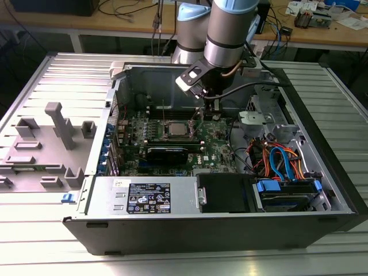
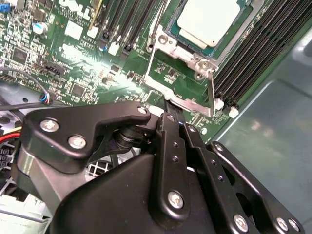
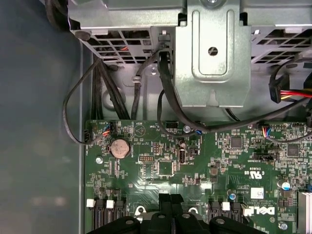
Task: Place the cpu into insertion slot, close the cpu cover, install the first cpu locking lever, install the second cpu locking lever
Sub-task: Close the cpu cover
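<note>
- A ribbed grey metal desk [image 1: 69,75] carries an open computer case [image 1: 201,230] lying on its side.
- On the exterior view's left, a grey plastic fixture [image 1: 54,138] with upright posts rests on the same desk, just beside the case.
- Behind it, a wooden desk [image 1: 115,23] holds loose cables and small gear.
- Inside the case is a green circuit board [image 1: 218,146], with blue and orange cables [image 1: 282,161] bundled towards the exterior view's right.
- The cpu [image 2: 209,19] is a flat square with a dull pale silver top. It sits in the insertion slot [image 2: 171,33], between rows of black memory slots [image 2: 258,58].
- The silvery cpu cover [image 2: 191,52] lies down around the chip.
- The gripper [image 2: 169,108] hangs low over the board beside the socket.
- Its jaws look pressed together, their tips right at a thin metal lever [image 2: 212,95].
- I cannot tell whether the tips pinch the lever.
</note>
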Available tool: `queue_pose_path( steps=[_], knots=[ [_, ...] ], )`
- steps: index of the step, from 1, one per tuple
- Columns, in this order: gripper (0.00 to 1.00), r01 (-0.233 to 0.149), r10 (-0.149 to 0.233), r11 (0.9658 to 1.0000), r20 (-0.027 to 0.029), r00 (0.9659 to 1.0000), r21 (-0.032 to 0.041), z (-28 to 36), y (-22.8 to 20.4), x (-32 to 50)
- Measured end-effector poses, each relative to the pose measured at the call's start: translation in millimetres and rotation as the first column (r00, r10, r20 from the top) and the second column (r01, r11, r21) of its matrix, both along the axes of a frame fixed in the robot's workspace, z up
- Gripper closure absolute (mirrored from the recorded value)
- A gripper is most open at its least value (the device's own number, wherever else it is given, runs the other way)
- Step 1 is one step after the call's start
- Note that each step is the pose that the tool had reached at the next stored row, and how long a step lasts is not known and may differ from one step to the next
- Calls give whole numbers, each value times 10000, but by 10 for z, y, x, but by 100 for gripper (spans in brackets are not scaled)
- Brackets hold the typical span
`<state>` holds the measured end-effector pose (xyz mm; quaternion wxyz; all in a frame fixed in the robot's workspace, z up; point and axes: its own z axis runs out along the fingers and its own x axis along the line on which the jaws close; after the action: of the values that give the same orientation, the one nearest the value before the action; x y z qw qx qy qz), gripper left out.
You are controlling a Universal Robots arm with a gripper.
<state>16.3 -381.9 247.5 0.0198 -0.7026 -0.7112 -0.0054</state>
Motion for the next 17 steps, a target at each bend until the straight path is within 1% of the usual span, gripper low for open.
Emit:
queue_pose_path(
  steps=[1,2,3,17],
  knots=[
    [89,-1,1,10000,-10,10000,0,0,0,-10],
    [89,-1,1,10000,-41,10000,2,-1,1,-19],
    [89,-16,16,10000,-132,9999,-3,0,2,-19],
    [89,-29,29,10000,-132,9999,-3,0,2,-19]
  ],
)
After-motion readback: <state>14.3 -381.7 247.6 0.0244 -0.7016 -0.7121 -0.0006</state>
